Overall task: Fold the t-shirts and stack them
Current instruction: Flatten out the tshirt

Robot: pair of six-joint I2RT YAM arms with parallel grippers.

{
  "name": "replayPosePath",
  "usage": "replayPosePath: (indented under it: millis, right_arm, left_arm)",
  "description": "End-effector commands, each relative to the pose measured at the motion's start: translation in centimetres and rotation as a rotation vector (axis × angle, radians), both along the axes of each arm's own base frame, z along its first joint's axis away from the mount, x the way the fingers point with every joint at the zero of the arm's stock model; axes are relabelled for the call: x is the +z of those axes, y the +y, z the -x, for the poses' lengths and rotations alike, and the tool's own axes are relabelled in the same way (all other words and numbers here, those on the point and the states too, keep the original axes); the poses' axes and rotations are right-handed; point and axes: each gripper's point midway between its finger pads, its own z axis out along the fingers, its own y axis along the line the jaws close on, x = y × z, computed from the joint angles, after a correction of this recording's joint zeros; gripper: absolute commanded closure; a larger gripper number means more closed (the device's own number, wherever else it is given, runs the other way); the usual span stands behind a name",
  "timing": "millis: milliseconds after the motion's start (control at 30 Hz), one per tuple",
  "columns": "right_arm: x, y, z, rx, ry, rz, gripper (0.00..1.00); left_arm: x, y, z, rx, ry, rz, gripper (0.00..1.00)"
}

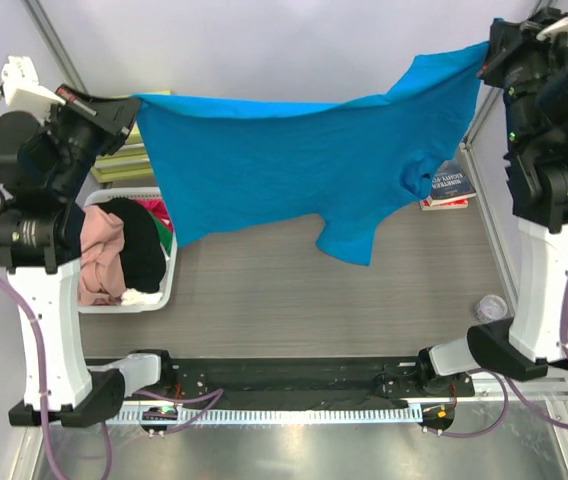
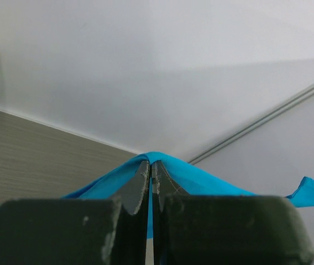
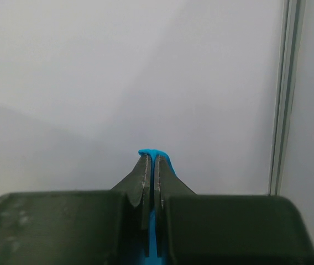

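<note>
A turquoise-blue t-shirt (image 1: 294, 160) hangs stretched in the air between my two grippers, above the far half of the table. My left gripper (image 1: 132, 108) is shut on its left corner; in the left wrist view the cloth (image 2: 212, 182) drapes over the closed gripper (image 2: 150, 164). My right gripper (image 1: 486, 58) is shut on its right corner, higher up; the right wrist view shows blue cloth (image 3: 152, 153) pinched at the gripper (image 3: 150, 159). One sleeve (image 1: 349, 240) dangles toward the table. Pink (image 1: 102, 255), black (image 1: 142, 250) and other shirts lie in a white basket (image 1: 154, 300) at left.
A small yellow-green chest of drawers stands behind the basket at far left. A dark-blue-covered book (image 1: 452, 185) lies at far right under the shirt's edge. A small clear cup (image 1: 491, 307) stands near the right arm's base. The grey wood-grain table (image 1: 294, 300) lies below.
</note>
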Motion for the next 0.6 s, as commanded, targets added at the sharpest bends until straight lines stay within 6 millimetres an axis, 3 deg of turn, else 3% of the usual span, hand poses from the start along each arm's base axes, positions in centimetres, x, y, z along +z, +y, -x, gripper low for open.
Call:
replayPosePath:
  millis: [0, 167, 367, 467, 567]
  right_arm:
    - [5.8, -1.0, 9.8, 0.043, -0.199, 0.037, 0.99]
    - [6.4, -0.9, 15.3, 0.101, -0.238, 0.061, 0.99]
    - [6.4, -2.4, 21.5, 0.072, -0.281, 0.06, 0.99]
    - [6.7, -2.8, 23.2, 0.047, -0.309, 0.072, 0.99]
    - [6.9, -2.8, 23.0, 0.031, -0.311, 0.08, 0.99]
  left_arm:
    - [2.6, -0.2, 5.6, -0.028, -0.114, -0.045, 0.99]
    - [4.4, -0.5, 11.5, -0.043, -0.202, -0.054, 1.0]
    - [5.5, 0.0, 16.5, -0.012, -0.259, -0.061, 0.99]
    - [6.2, 0.7, 18.8, 0.029, -0.287, -0.054, 1.0]
    - [7.2, 1.4, 20.3, 0.069, -0.309, -0.054, 0.99]
